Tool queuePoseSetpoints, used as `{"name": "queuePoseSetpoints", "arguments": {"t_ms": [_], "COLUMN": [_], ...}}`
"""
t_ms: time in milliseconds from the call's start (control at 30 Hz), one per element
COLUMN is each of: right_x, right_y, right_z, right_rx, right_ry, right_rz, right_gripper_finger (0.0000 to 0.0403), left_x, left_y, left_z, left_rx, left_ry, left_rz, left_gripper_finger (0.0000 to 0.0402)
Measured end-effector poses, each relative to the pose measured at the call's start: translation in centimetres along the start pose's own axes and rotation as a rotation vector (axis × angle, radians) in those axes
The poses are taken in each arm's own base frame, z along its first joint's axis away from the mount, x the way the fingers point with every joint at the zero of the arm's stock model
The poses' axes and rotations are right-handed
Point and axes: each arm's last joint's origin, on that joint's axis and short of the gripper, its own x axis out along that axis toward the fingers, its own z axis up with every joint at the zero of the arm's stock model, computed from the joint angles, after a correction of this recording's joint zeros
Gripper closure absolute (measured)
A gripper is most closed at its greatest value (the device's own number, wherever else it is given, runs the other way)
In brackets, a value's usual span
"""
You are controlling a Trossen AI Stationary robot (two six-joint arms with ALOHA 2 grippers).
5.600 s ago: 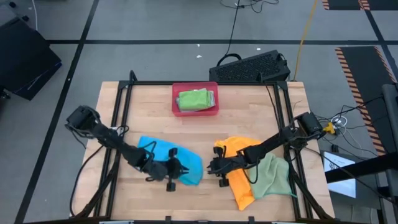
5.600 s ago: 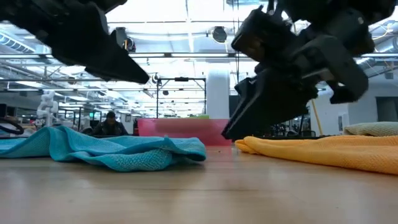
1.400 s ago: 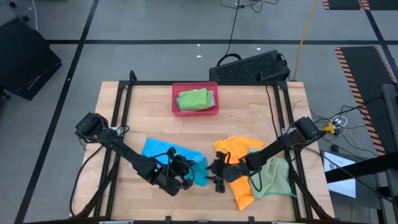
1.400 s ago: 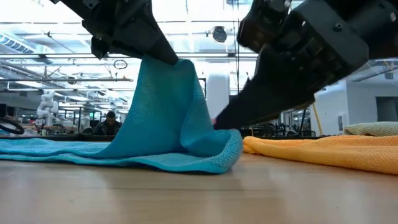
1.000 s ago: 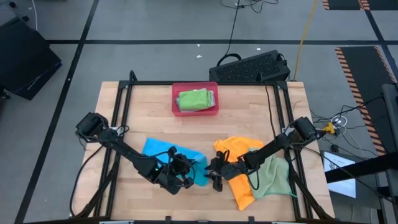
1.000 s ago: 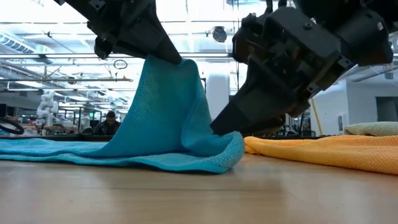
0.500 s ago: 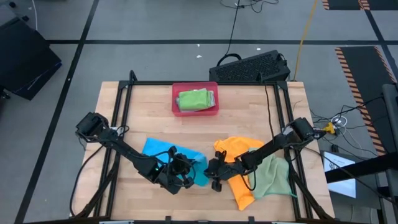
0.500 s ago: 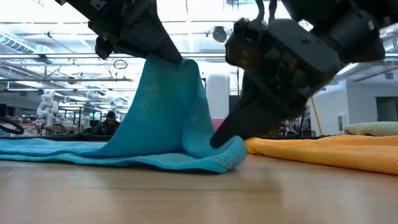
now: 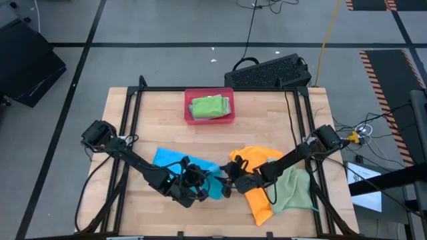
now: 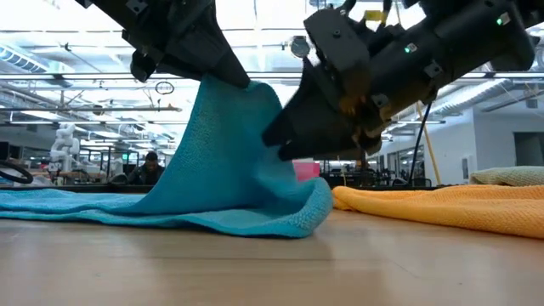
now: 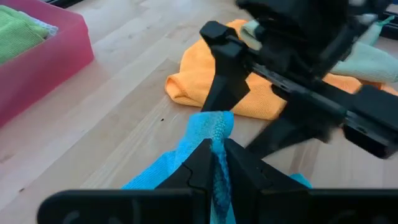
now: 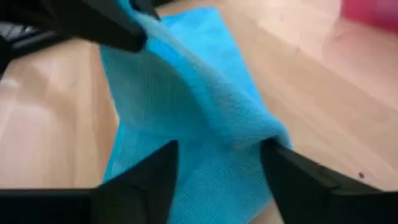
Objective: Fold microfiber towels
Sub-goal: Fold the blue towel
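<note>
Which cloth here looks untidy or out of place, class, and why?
The orange towel lies crumpled in a heap on the table, partly under a pale green towel. The blue towel is only lifted, pinched by the left gripper. The green towel sits neatly in the pink tray.

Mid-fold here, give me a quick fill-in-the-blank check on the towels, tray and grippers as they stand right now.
1. The left gripper is shut on the ____ towel, lifting its edge off the table.
2. The right gripper stands ____, its fingers on either side of that towel's fold.
3. The pink tray holds a folded ____ towel.
4. The orange towel lies partly under a pale ____ towel.

Missing words: blue; open; green; green
</note>
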Motion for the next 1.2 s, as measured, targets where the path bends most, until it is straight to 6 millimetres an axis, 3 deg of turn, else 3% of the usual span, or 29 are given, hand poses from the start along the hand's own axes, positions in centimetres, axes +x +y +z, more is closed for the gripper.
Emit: {"name": "queuePoseSetpoints", "arguments": {"t_ms": [133,333,667,1033,1200], "right_x": [-0.3,0.4,0.8,0.6,-0.6], "right_y": [0.3,-0.1,-1.1,-0.5,-0.3], "right_z": [0.1,-0.6,-2.1,-2.0,-0.4], "right_rx": [0.033,0.029,0.017,-0.027,-0.049], "right_ry": [-0.071,-0.119,-0.039,0.016,0.042], "right_rz": [-0.046,-0.143,-0.213,-0.118,-0.084], "right_gripper_finger": [0.0128,0.0135,0.0213,0.0382,0.0394], "left_x": [0.3,0.4,0.4,0.4,0.4], "left_y": [0.1,0.1,0.0,0.0,-0.1], "left_z": [0.2,0.4,0.4,0.4,0.3], "left_rx": [-0.014,-0.003,0.013,0.023,0.044], "left_ry": [-0.006,-0.014,0.001,0.015,0.038], "left_rz": [0.004,-0.004,-0.027,-0.042,-0.068], "left_gripper_finger": [0.0362,0.0362,0.0362,0.0362,0.0362]}}
